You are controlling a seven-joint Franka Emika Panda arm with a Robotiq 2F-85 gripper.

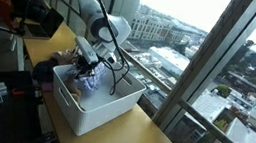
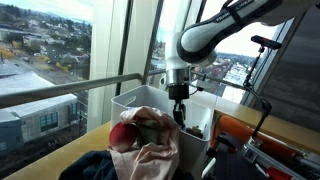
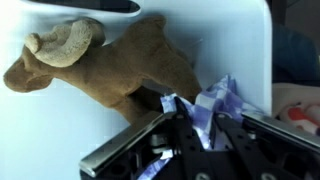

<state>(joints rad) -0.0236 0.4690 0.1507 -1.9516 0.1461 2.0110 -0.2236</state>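
Note:
My gripper (image 3: 193,128) is down inside a white plastic bin (image 1: 103,108) and is shut on a blue-and-white checked cloth (image 3: 215,102), which bunches between the fingers. A brown plush animal (image 3: 110,60) lies on the bin floor just beyond the fingertips, touching the cloth. In both exterior views the arm reaches down into the bin, with the gripper (image 1: 87,64) at the cloth (image 1: 88,81) and the gripper (image 2: 179,105) low behind the bin's rim (image 2: 135,95).
The bin stands on a wooden counter (image 1: 149,140) along a large window. A heap of clothes, pink and red on top (image 2: 145,140), lies beside the bin. Dark clothes (image 1: 45,70) lie at its far end. Camera gear and stands are behind.

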